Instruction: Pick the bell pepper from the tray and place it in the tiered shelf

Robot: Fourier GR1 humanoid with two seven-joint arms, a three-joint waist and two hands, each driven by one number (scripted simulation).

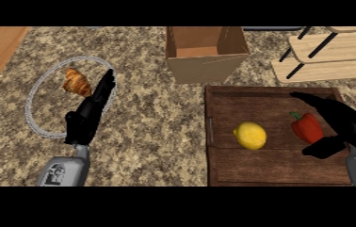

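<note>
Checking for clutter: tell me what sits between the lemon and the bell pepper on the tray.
Nothing; in the head view only bare tray wood separates lemon and bell pepper.

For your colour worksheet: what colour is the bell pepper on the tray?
Red, with a green stem; the pepper shows best in the head view.

tiered shelf (pixel 321 56) cut off at right, tray (pixel 230 169) corner cropped

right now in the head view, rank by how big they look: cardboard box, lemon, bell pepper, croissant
1. cardboard box, clearly largest
2. bell pepper, partly hidden by the right hand
3. lemon and croissant look alike; not ranked
</note>
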